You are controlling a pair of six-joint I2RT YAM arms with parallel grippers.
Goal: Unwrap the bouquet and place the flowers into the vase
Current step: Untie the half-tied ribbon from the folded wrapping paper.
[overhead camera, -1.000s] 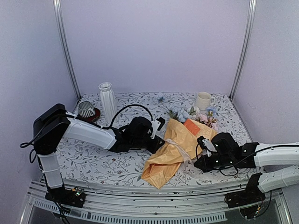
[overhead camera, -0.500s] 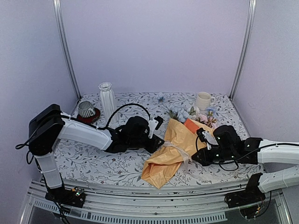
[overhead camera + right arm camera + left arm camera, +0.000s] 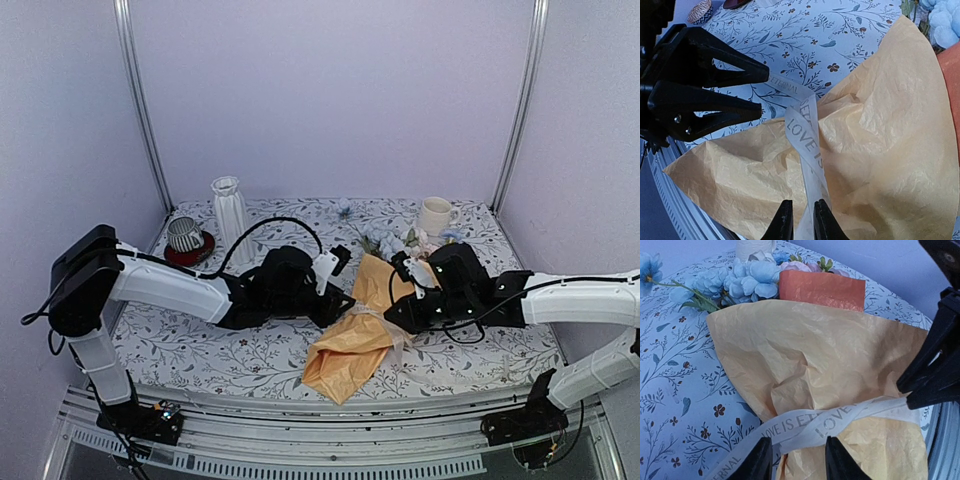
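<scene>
Flanking the tied bouquet [image 3: 360, 325]

Top: bouquet lies between your arms; vase [image 3: 229, 215] well apart, far left; mug [image 3: 435, 215] behind the flowers [image 3: 385, 240]. Left wrist: your left gripper [image 3: 797, 462] spread, ribbon [image 3: 815, 425] across its gap. Right wrist: right gripper [image 3: 802, 222] narrow around the ribbon tail; pinch unclear.

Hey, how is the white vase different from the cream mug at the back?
The vase is tall, ribbed and narrow-necked; the mug is short with a side handle. The vase stands back left beside the striped cup; the mug stands back right, by the flowers. Both are pale and upright.
</scene>
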